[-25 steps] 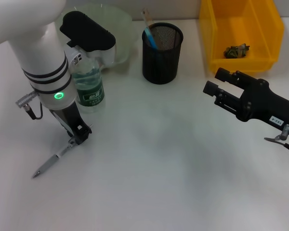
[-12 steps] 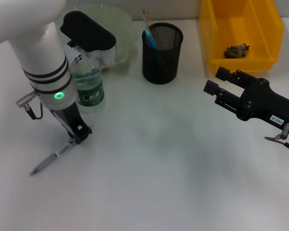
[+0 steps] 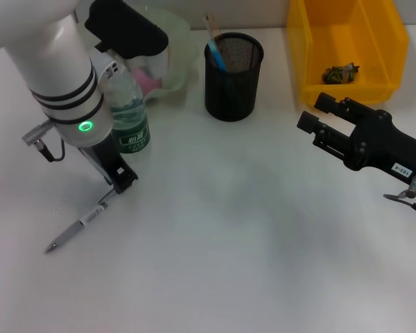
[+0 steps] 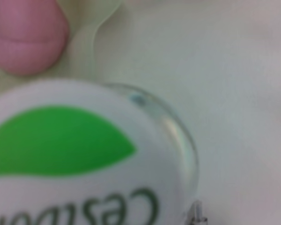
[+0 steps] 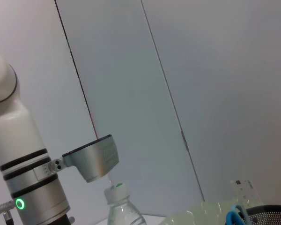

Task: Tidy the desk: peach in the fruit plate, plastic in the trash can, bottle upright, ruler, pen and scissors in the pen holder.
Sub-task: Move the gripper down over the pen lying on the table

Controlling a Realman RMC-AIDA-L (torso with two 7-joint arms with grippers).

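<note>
While the white table (image 3: 229, 243) fills most of the head view, a yellow bin (image 3: 347, 52) at upper right holds crumpled plastic (image 3: 340, 72). At upper left, a pale fruit plate (image 3: 173, 41) holds a pink peach (image 3: 149, 82) behind an upright water bottle (image 3: 128, 121). At top centre, the black mesh pen holder (image 3: 234, 67) contains tools. Right claw (image 3: 313, 114) hovers at right, spread and empty. Left claw (image 3: 121, 182), at left, pinches the pen (image 3: 76, 227), tip on the table.
</note>
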